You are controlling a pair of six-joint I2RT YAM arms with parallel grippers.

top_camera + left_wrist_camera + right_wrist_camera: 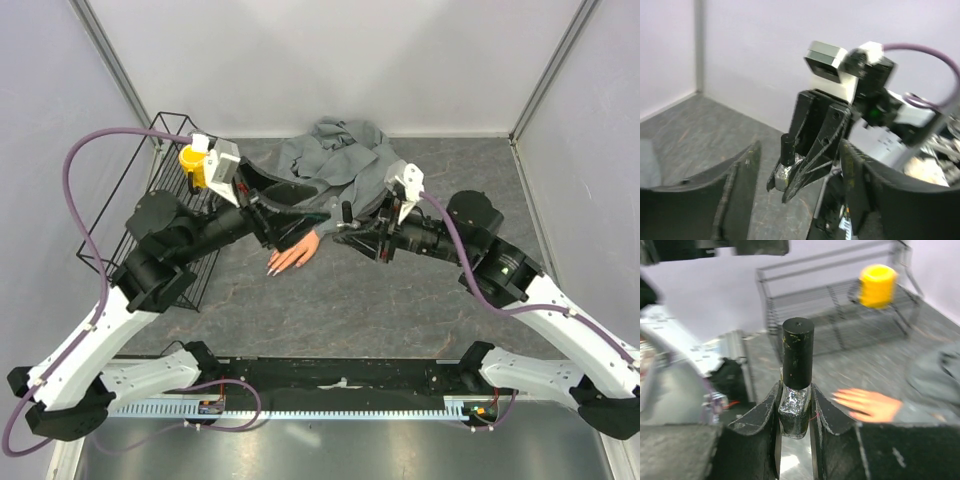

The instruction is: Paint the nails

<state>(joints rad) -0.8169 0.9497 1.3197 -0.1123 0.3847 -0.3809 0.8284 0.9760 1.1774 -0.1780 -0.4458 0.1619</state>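
Right claw (795, 412): clamped on glossy glass bottle (798, 352), black cylindrical cap | left claw (800, 155): spread wide | mannequin hand (871, 405): smooth, peach

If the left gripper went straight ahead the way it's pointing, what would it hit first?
Likely the polish bottle held by the right gripper, dead ahead of the left gripper; depth is unclear.

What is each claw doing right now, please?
Left claw: open, holding nothing.
Right claw: closed on the nail polish bottle.
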